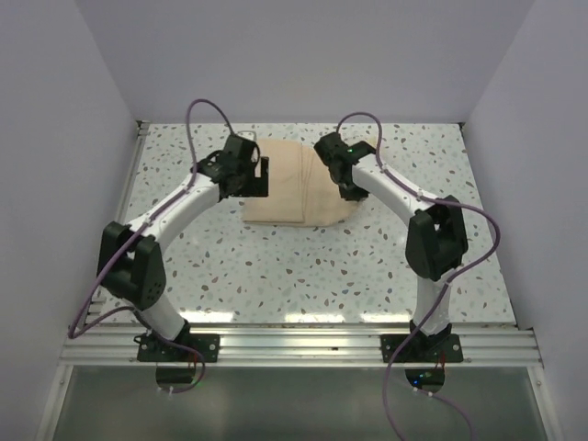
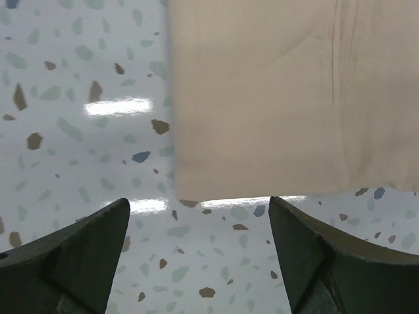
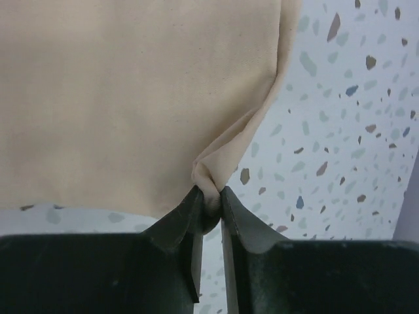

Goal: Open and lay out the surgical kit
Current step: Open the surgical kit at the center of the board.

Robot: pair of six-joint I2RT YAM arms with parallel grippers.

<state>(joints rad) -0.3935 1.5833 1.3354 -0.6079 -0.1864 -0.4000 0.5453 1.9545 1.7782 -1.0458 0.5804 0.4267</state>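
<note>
The surgical kit is a folded tan cloth wrap [image 1: 299, 184] lying at the back middle of the speckled table. The steel tray and instruments are hidden inside it. My left gripper [image 1: 261, 177] is open at the wrap's left edge; in the left wrist view it [image 2: 200, 209] hovers over bare table just short of the cloth's corner [image 2: 288, 98]. My right gripper [image 1: 347, 191] is at the wrap's right edge. In the right wrist view it [image 3: 209, 196] is shut on a pinched corner fold of the cloth [image 3: 131, 98].
White walls enclose the table [image 1: 303, 266] on the left, back and right. An aluminium rail [image 1: 303, 344] with both arm bases runs along the near edge. Purple cables loop above both arms.
</note>
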